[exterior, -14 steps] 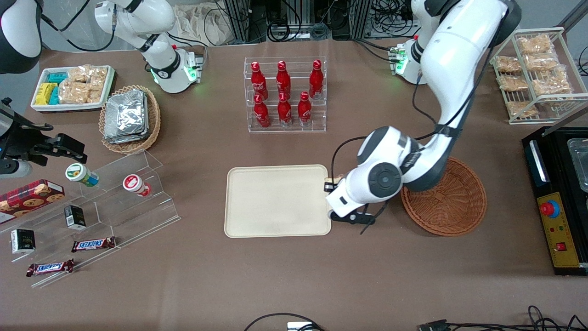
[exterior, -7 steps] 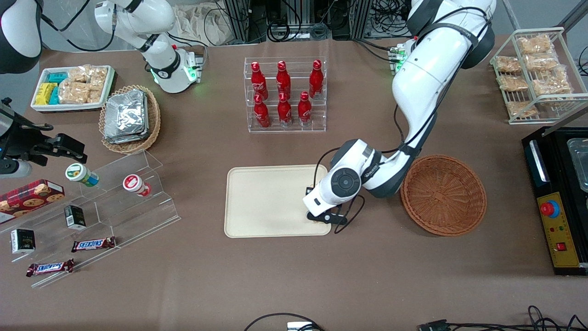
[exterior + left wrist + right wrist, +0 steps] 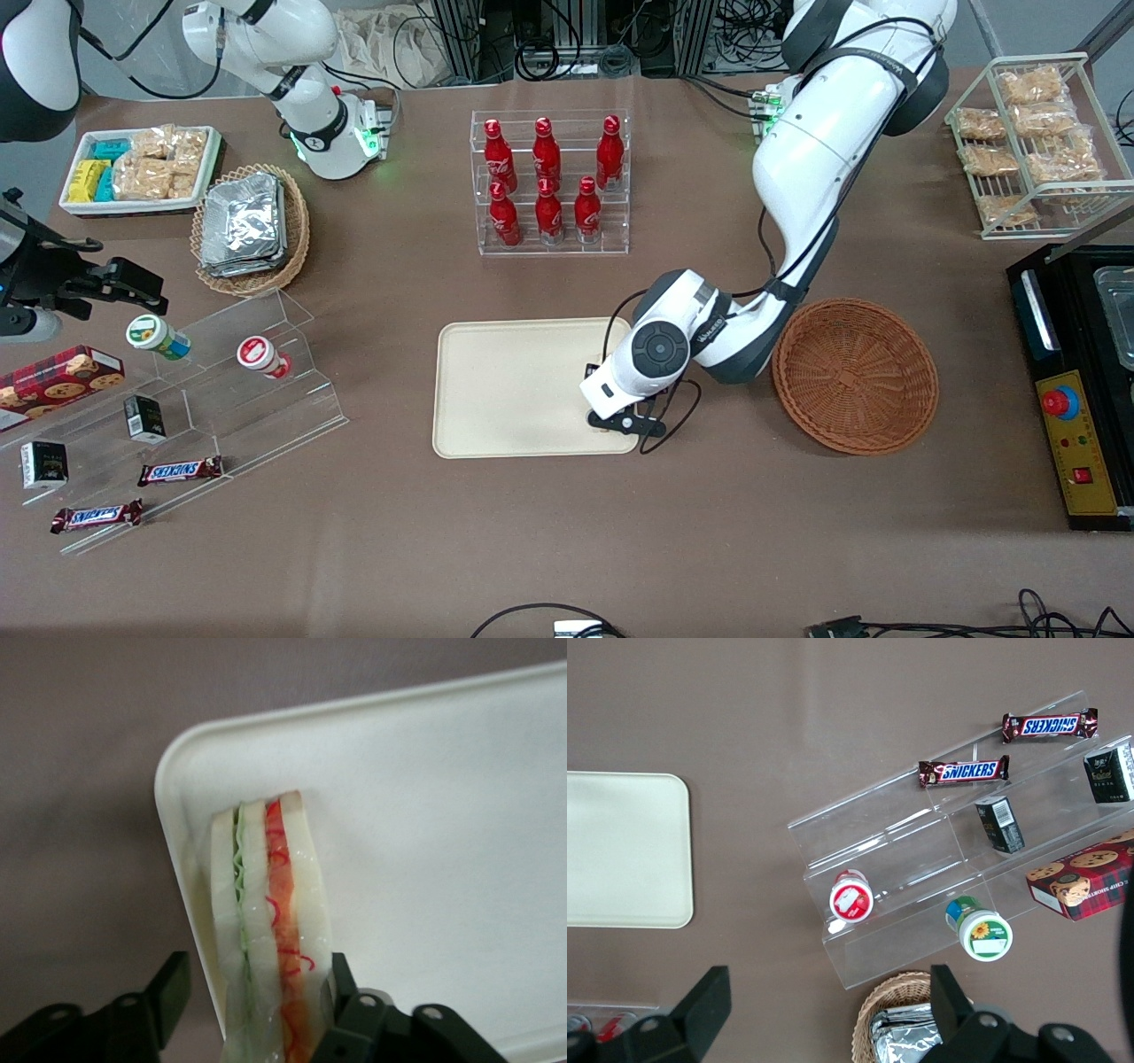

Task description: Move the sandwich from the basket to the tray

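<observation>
The sandwich (image 3: 266,895), a clear-wrapped wedge with green and orange-red filling, stands on its edge on the cream tray (image 3: 443,815), just inside the rim by a rounded corner. My left gripper (image 3: 261,992) straddles it and is open. One finger touches the orange side; the other stands a little apart from the bread. In the front view the gripper (image 3: 592,372) is low over the tray (image 3: 514,390) at the short side nearest the basket, and the wrist hides the sandwich. The reddish-brown wicker basket (image 3: 855,377) sits beside the tray with nothing in it.
A clear rack of red bottles (image 3: 549,182) stands farther from the front camera than the tray. A stepped acrylic stand with snacks (image 3: 221,390) and a foil-packet basket (image 3: 252,226) lie toward the parked arm's end. A wire rack (image 3: 1032,146) and black control box (image 3: 1076,381) stand at the working arm's end.
The left arm came down onto the tray's near corner, carrying the sandwich. In the last half second it lowered and shifted slightly, and its gripper opened.
</observation>
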Robot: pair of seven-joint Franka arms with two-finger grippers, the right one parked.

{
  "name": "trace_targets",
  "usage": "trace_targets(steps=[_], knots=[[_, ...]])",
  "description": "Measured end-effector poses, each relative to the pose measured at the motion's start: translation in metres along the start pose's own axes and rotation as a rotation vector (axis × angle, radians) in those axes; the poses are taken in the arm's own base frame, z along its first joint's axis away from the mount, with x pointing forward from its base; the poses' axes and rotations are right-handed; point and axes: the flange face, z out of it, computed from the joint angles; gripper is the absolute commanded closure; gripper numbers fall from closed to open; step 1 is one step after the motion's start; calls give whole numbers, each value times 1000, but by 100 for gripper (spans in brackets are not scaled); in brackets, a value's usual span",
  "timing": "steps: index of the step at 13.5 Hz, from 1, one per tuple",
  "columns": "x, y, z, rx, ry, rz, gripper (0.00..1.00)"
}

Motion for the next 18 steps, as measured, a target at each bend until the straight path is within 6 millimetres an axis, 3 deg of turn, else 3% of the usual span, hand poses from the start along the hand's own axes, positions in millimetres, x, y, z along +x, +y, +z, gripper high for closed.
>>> trace_targets(steps=[2, 4, 7, 9, 11, 15, 18], knots=[[6, -2, -35, -1, 46, -45, 0], [10, -23, -90, 43, 71, -109, 0], [3, -83, -193, 94, 66, -236, 0], [-14, -130, -257, 143, 48, -290, 0], [-38, -167, -307, 184, 15, -299, 0], [-80, -221, -375, 212, -27, -299, 0], [-107, -266, -405, 218, -85, -265, 0]])
